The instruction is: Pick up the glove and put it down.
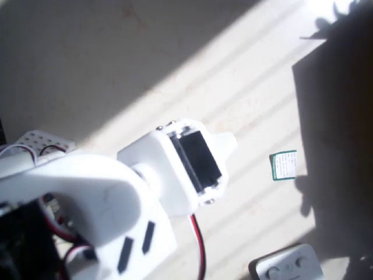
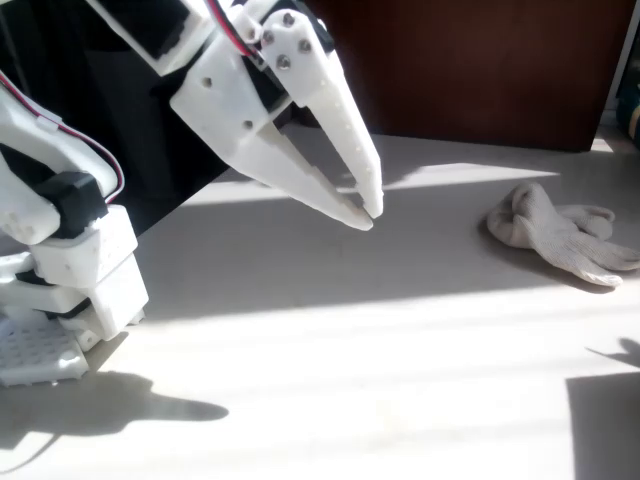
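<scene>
- My pincer (image 2: 366,212) hangs above the table (image 2: 300,400) in the fixed view, slanting down toward the right, its two white fingers (image 2: 345,130) drawn together so the tips meet or nearly meet.
- I hold nothing; the space under the tips is bare tabletop.
- The glove (image 2: 560,232) lies on the table well to the right of my pincer in the fixed view, crumpled, cream-white, its stubby fingers pointing toward the right edge.
- The glove sits flat on the surface, touching neither of my fingers.
- In the overhead view my white arm (image 1: 111,198) comes in from the lower left, and my wrist block with its black servo face (image 1: 198,160) sits near the middle of the picture.
- Red and black wires (image 1: 198,239) trail down from the wrist block in the overhead view.
- A small green-and-white card (image 1: 284,165) lies on the table to the right of my wrist in the overhead view, apart from me.
- A grey device with round buttons (image 1: 288,265) rests at the lower right edge of the overhead view.
- Bands of sunlight and shadow cross the table in both views.
- My base (image 2: 60,300) stands at the left of the fixed view, on the table.
</scene>
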Controlling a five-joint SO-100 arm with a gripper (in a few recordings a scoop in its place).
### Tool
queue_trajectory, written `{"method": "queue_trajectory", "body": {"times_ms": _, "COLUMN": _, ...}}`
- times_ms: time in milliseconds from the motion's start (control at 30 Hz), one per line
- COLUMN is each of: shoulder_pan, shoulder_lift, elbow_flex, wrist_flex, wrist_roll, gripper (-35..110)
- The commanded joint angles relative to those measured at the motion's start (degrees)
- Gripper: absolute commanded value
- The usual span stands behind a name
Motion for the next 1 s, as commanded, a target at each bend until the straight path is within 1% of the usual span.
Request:
{"method": "queue_trajectory", "body": {"times_ms": 0, "shoulder_pan": -4.4, "shoulder_lift": -10.4, "elbow_flex": -13.1, "wrist_flex": -0.8, "wrist_roll": 0.2, "gripper": 1}}
{"method": "queue_trajectory", "body": {"times_ms": 367, "shoulder_pan": -18.3, "shoulder_lift": -41.7, "elbow_flex": -42.5, "wrist_flex": -0.8, "wrist_roll": 0.3, "gripper": 1}}
{"method": "queue_trajectory", "body": {"times_ms": 600, "shoulder_pan": -23.2, "shoulder_lift": -58.8, "elbow_flex": -60.6, "wrist_flex": -0.8, "wrist_roll": 0.3, "gripper": 1}}
{"method": "queue_trajectory", "body": {"times_ms": 967, "shoulder_pan": -29.2, "shoulder_lift": -76.8, "elbow_flex": -73.5, "wrist_flex": -1.1, "wrist_roll": 0.3, "gripper": 1}}
